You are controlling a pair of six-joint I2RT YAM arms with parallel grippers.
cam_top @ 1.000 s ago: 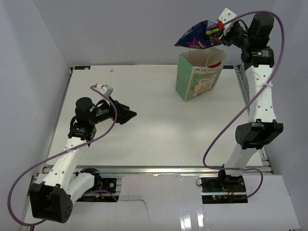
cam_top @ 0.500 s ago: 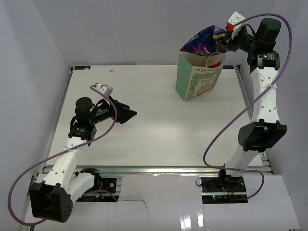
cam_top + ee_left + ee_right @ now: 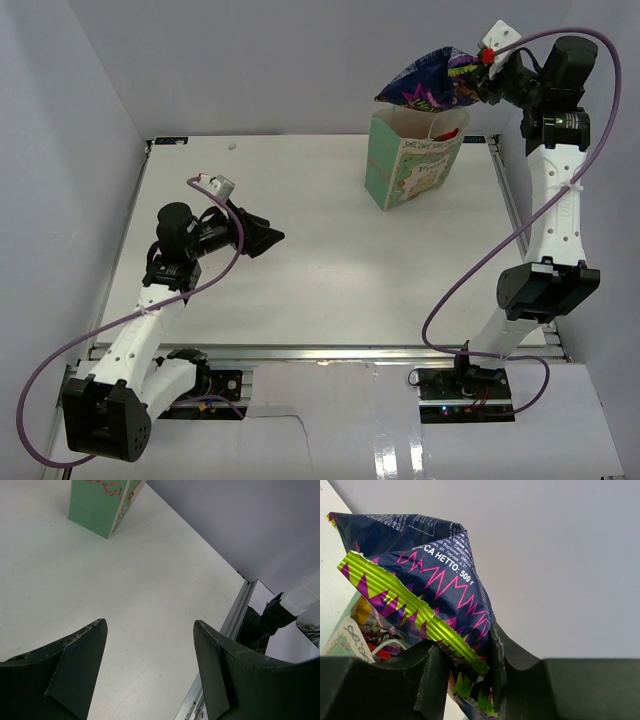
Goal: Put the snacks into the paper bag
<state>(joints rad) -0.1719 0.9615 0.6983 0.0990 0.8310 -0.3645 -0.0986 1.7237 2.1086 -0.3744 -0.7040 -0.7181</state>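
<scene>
Your right gripper (image 3: 480, 72) is clamped on the sealed end of the blue snack bag (image 3: 428, 84). It holds the bag in the air above the open mouth of the paper bag (image 3: 408, 172), which stands upright near the far right corner of the desk (image 3: 300, 290). The snack bag lies roughly level, its free end reaching toward the left edge past the paper bag's rim, and none of it is inside yet. Your left gripper (image 3: 150, 650) hangs spread wide and empty over the left half of the desk, well apart from the paper bag.

You look close to done. No loose snack shows on the desk, a red packet (image 3: 451, 131) peeks out at the mouth, and the right wrist view shows more wrappers (image 3: 366, 621) down inside. How many are in there cannot be counted. What seems left is this one packet: lower it in and let go.

The snack bag is thin, crinkled film, dark blue with pink zigzags and a lime-green serrated seal. It is puffy, so it may catch on the rim. The paper bag is stiff mint-green paper with a cream printed front and white twisted cord handles.
</scene>
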